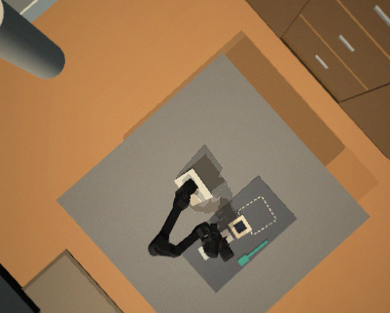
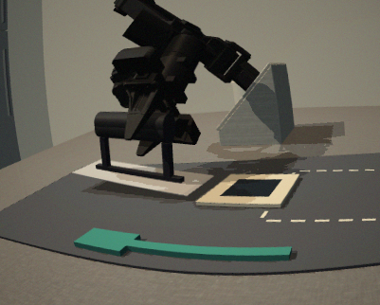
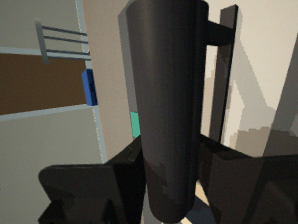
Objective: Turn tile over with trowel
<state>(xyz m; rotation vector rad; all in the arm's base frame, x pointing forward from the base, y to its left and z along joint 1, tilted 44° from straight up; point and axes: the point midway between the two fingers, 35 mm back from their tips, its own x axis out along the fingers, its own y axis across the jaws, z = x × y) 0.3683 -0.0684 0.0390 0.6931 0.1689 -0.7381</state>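
Observation:
My gripper is shut on the black round handle of the trowel, which has two posts, a black bar and a thin pale blade. The blade is low over the mat, with a shadow below it, its right end close to the tile's left side; contact cannot be told. The cream tile lies flat, its dark square mark facing up. It overlaps the left side of the dashed outline, mostly outside it.
A teal flat tool with a long handle lies on the mat, along its front side in the exterior view. A pale wedge-shaped block stands behind the mat, where the arm's base end meets it.

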